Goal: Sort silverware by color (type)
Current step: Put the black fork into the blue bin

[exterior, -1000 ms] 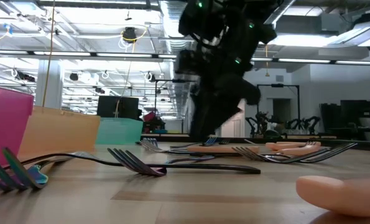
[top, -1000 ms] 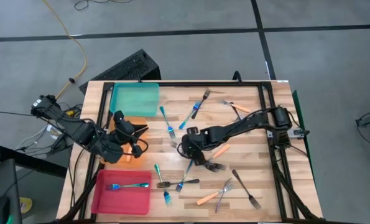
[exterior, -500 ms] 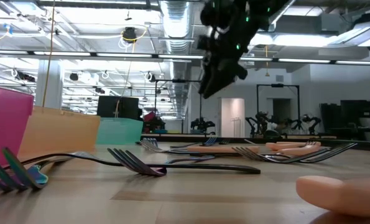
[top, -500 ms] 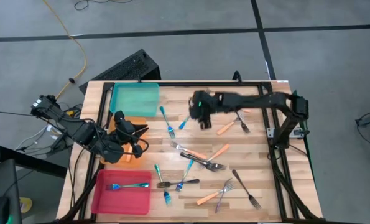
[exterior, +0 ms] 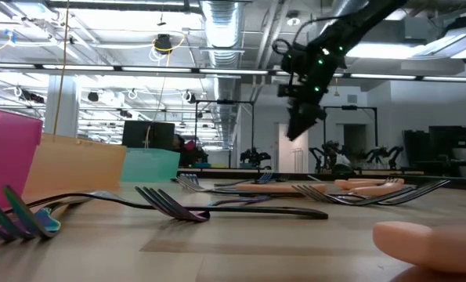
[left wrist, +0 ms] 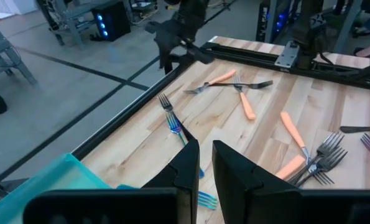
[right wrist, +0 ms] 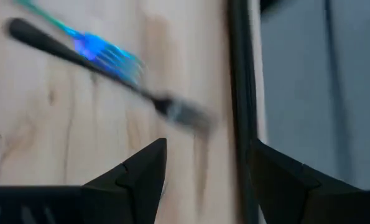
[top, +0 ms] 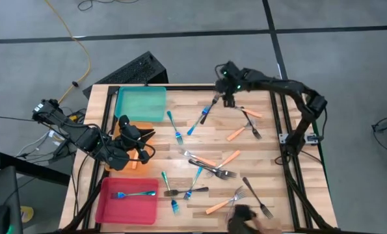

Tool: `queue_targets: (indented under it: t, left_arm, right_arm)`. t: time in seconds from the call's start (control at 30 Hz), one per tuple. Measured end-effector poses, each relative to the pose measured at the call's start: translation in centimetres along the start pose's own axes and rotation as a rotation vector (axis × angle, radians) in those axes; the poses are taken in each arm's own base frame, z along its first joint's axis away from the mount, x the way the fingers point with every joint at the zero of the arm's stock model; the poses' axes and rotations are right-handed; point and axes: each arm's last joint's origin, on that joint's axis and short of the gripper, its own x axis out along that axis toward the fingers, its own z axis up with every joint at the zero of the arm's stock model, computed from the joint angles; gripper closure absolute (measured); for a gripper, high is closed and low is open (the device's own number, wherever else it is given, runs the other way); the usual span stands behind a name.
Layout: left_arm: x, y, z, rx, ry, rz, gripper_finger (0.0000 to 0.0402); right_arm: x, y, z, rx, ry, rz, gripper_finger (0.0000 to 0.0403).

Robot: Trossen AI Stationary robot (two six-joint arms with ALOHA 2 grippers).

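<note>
Sitting at 7 o'clock on the counter (top: 278, 162), the pink tray (top: 127, 201) is holding one blue-handled fork (top: 133, 194); the teal tray (top: 141, 104) at 10 is looking empty. Remaining forks (top: 209, 170) are lying scattered mid-counter. Right pincer (top: 227, 97) is hovering spread wide at 12, left pincer (top: 141, 156) is sitting clenched over the orange tray (top: 146, 127).

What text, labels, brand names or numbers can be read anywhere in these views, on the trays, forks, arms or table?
None: no readable text shows in any view.
The teal tray, pink tray, forks and wooden table carry no visible lettering.
The right gripper and left gripper show no legible markings.
The room behind the table in the low view shows no sign that can be read.
</note>
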Motion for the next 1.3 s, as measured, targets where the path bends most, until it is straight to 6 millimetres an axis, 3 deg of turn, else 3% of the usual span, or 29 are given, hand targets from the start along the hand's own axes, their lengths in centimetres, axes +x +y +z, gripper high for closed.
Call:
queue_targets:
  t: [0.13,0.23,0.37,0.5,0.77,1.0,1.3]
  left_arm:
    - [0.0,0.0,0.0,-0.011,0.0,0.0,0.037]
    - [0.0,0.0,0.0,-0.012,0.0,0.0,0.037]
    - [0.0,0.0,0.0,-0.011,0.003,-0.004,0.037]
    - [0.0,-0.1,-0.1,-0.008,0.02,-0.023,0.037]
    - [0.0,-0.1,0.0,0.014,0.017,-0.025,0.037]
    - [0.0,-0.2,0.1,-0.005,0.007,-0.029,0.037]
    - [0.0,-0.2,0.1,-0.037,0.011,-0.037,0.037]
  right_arm:
    - [-0.2,-0.7,-3.1,0.434,0.206,0.04,0.0163]
    - [-0.3,0.2,-4.7,0.592,0.361,0.07,0.0163]
    - [-0.7,2.3,-6.3,0.643,0.447,0.047,0.0163]
    - [-1.8,5.8,-8.6,0.677,0.489,0.036,0.0163]
    - [-3.5,11.5,-12.1,0.828,0.302,-0.013,0.0163]
    - [-3.4,13.7,-13.5,0.879,0.288,-0.06,0.0163]
    - [-1.3,15.2,-14.1,0.884,0.318,-0.076,0.0163]
